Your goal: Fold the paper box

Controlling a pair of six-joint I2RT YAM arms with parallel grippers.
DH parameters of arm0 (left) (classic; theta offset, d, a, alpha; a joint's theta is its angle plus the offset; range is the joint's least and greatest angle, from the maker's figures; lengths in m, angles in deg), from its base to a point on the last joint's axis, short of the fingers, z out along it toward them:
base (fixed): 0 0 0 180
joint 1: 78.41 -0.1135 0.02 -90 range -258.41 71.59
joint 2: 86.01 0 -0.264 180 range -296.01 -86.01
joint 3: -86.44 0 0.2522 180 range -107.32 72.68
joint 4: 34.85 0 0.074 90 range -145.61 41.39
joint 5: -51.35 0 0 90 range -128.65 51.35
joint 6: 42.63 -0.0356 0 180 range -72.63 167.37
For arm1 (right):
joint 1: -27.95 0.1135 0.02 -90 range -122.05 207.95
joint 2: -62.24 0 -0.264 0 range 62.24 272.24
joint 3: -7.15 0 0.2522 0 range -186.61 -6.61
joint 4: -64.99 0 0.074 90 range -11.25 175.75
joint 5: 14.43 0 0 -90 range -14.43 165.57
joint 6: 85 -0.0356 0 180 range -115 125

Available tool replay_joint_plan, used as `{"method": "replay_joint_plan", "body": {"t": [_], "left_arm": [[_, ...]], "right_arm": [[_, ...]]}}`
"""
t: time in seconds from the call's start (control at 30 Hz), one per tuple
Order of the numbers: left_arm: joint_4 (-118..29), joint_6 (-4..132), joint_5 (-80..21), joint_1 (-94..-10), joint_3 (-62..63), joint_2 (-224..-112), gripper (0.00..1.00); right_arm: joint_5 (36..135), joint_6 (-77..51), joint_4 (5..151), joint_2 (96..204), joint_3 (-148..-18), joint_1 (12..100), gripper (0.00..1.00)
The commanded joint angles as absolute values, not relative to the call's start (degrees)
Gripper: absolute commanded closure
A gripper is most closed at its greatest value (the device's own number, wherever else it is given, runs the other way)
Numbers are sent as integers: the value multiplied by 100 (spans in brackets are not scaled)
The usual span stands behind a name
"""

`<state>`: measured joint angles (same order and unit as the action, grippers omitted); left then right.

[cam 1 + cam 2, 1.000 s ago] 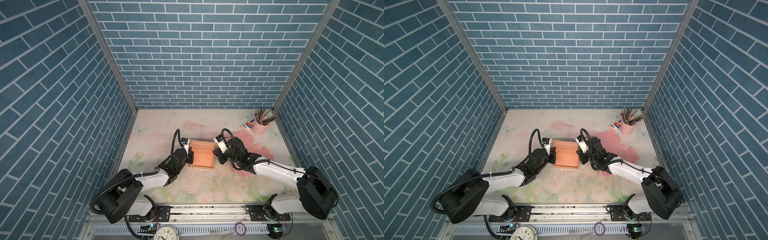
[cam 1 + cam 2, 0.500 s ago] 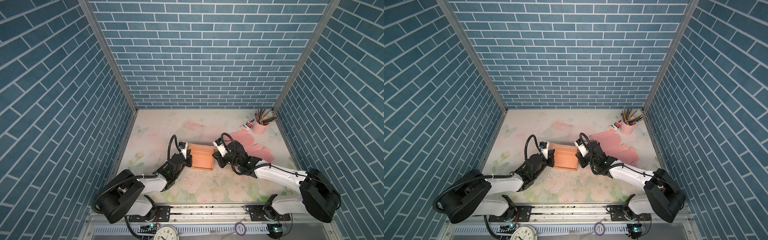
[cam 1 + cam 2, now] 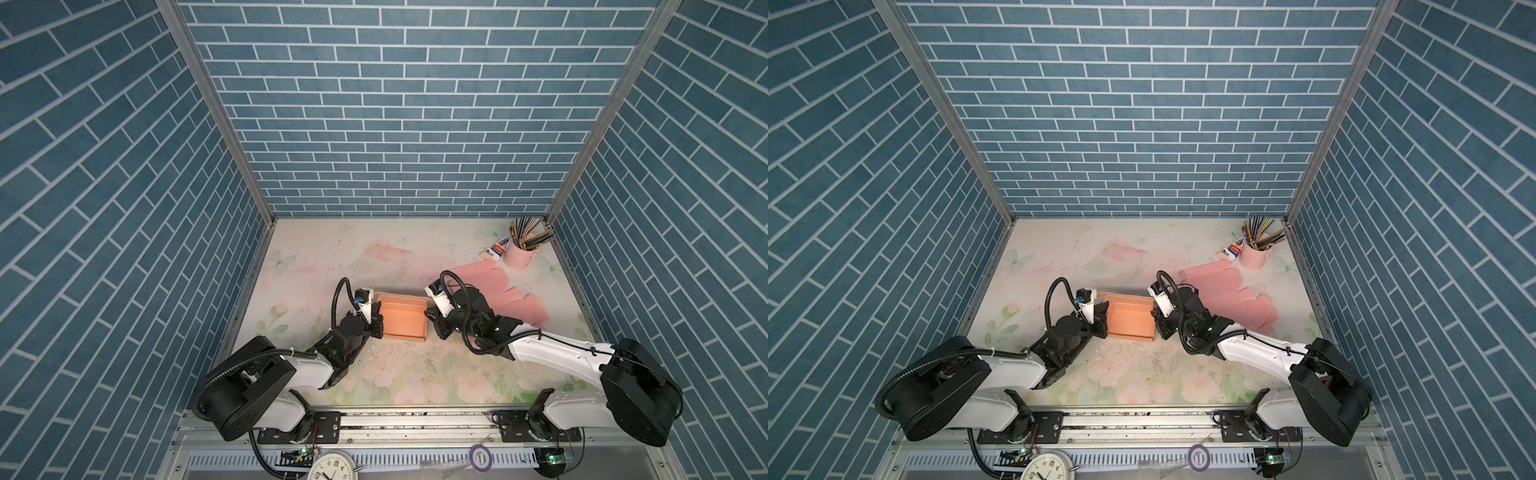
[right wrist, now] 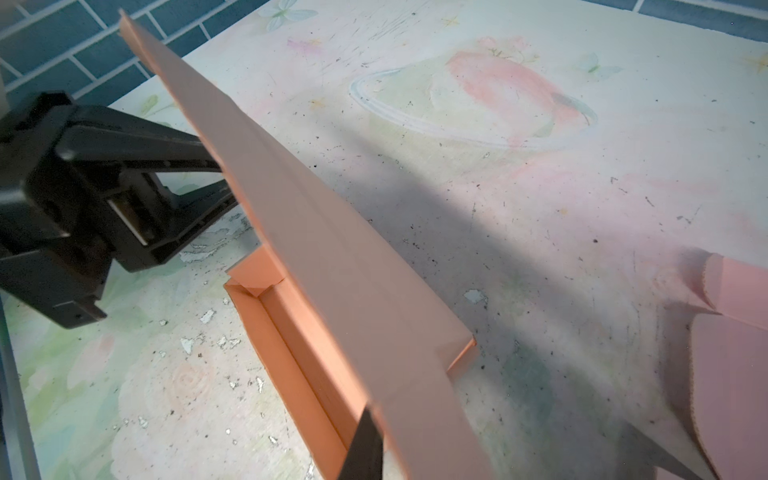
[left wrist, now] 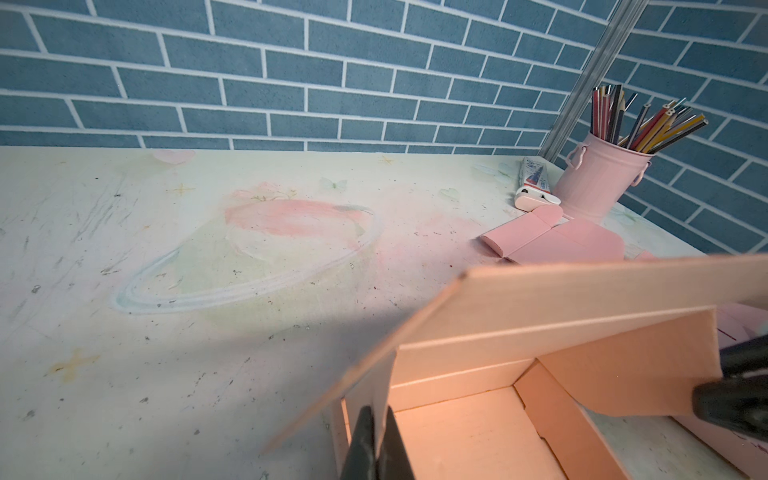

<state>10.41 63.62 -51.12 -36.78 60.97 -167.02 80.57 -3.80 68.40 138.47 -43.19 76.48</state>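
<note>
The left gripper (image 3: 379, 319) was pinched shut on the left end flap of the box's lid, its dark fingers (image 5: 362, 442) cut off at the wrist view's edge; the box, smooth orange card with a raised lid (image 4: 324, 257), sat mid-way across the table (image 3: 324, 257); the right gripper (image 3: 430, 319) nipped the lid's right end flap, one finger (image 4: 368, 440) showing, the other hidden by the lid; flat pink sheets (image 3: 513, 305) lay beyond, near a pink cup (image 3: 519, 259) of pencils (image 3: 528, 232).

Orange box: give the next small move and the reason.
Probably tip the raised lid a little down toward the open orange box: the left pincer and right pincer each pinch one end of it, and the lid stands tilted, not closed.
</note>
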Motion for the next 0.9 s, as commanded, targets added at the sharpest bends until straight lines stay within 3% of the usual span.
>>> {"method": "replay_joint_plan", "body": {"t": [0.0,0.43,0.87], "left_arm": [[932,6475,-5006,-3586,6309,-16909,98],[1331,6612,-5038,-3442,6329,-17359,98],[892,6607,-5308,-3136,6258,-17067,98]], "right_arm": [[7918,-493,6877,13779,-4230,7717,87],[7926,-536,6883,13713,-4077,7713,87],[7985,-581,6742,13665,-4003,7712,88]]}}
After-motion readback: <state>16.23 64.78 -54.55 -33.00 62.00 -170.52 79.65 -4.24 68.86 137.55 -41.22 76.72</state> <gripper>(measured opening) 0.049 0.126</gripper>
